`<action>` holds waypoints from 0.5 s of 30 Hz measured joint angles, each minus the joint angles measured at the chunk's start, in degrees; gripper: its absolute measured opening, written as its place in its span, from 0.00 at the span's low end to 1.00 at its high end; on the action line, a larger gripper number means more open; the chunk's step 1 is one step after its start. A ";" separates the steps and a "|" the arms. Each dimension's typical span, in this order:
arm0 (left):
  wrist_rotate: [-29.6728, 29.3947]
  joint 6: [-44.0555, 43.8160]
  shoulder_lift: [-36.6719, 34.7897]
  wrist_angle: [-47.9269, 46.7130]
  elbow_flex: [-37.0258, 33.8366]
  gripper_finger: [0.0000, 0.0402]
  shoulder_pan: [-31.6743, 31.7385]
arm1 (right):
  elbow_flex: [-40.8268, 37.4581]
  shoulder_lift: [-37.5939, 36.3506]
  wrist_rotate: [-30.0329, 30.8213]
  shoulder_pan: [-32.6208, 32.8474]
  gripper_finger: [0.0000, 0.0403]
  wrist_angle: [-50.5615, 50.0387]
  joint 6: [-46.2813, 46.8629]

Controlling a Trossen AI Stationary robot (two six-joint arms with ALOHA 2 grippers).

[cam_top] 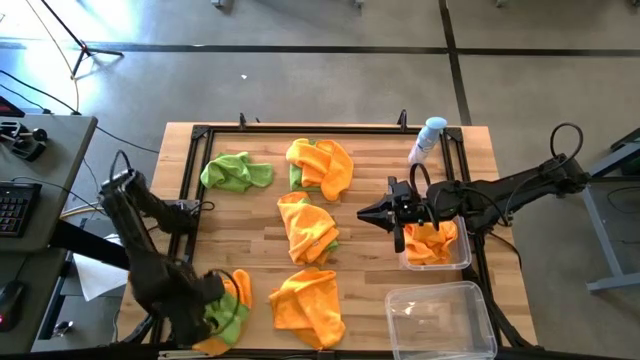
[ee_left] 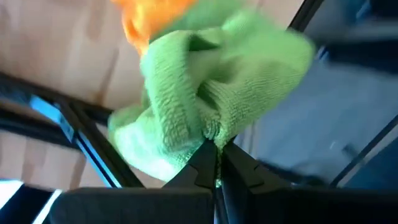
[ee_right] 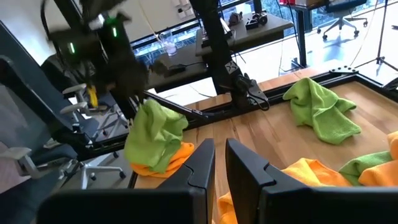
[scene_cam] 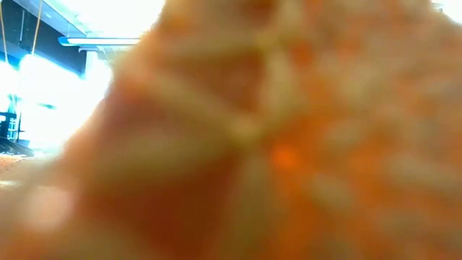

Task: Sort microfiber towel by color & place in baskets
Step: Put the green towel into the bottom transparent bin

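My left gripper (ee_left: 216, 160) is at the table's near left corner (cam_top: 212, 303), shut on a lime green towel (ee_left: 211, 93) that sits over an orange towel (cam_top: 241, 287). My right gripper (ee_right: 220, 163) is shut and holds nothing; it hovers right of centre (cam_top: 372, 215), just left of the far basket (cam_top: 462, 262). That basket holds orange towels (cam_top: 432, 243). The near basket (cam_top: 440, 320) has nothing in it. Loose on the wood lie a green towel (cam_top: 237, 172), an orange-and-green heap (cam_top: 320, 165), another (cam_top: 308, 228) and an orange towel (cam_top: 308, 300). My left gripper pinches a bunched fold of the green towel (ee_left: 210, 134) between its two fingers, coming from above. The towel hangs crumpled below the fingers (ee_right: 154, 134), and its lower end rests on the orange towel (ee_right: 166, 163) on the table.
A white-and-blue spray bottle (cam_top: 428, 138) stands at the far right of the table. A black frame rail (cam_top: 190, 180) runs along the table's edges. Orange cloth right at the lens (scene_cam: 274, 144) fills the low view. Bare wood lies between the heaps and the baskets.
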 joint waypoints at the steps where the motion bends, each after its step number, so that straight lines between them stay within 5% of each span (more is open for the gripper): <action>1: -2.80 -0.76 -0.91 -1.33 1.79 0.00 -0.01 | 0.00 0.00 0.26 0.00 0.09 0.07 0.00; 9: -30.59 0.49 -6.45 -6.93 12.15 0.00 2.22 | 0.00 0.04 0.64 -0.04 0.09 0.52 -0.06; 15: -39.22 19.17 -8.79 -1.93 14.22 0.00 11.75 | 0.00 0.91 0.75 0.00 0.10 5.73 -1.65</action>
